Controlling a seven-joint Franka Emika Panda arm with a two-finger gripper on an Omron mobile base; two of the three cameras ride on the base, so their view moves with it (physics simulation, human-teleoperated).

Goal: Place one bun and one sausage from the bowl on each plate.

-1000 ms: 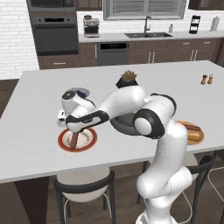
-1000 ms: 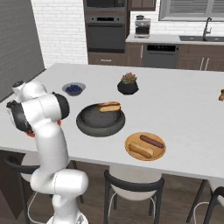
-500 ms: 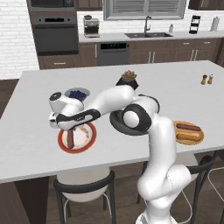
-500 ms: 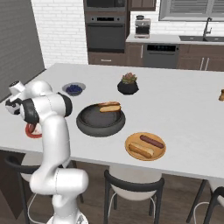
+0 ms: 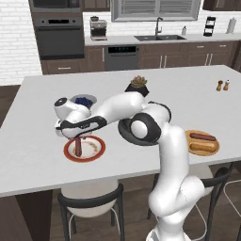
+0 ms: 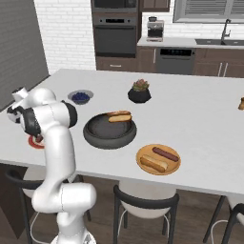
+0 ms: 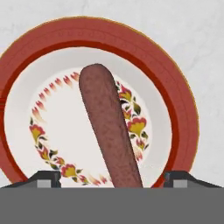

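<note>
I see the long brown sausage [image 7: 109,131] lying on the round white plate with a red rim [image 7: 183,109]. My claw [image 7: 111,177] hangs right above it, spread wide, holding nothing. At three o'clock on the grey table [image 5: 42,99] sits the big dark bowl [image 6: 109,132].

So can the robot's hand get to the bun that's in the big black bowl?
Probably yes. The bun lies uncovered in the bowl, nothing over it, and the gripper is open above the sausage on the red-rimmed plate.
</note>
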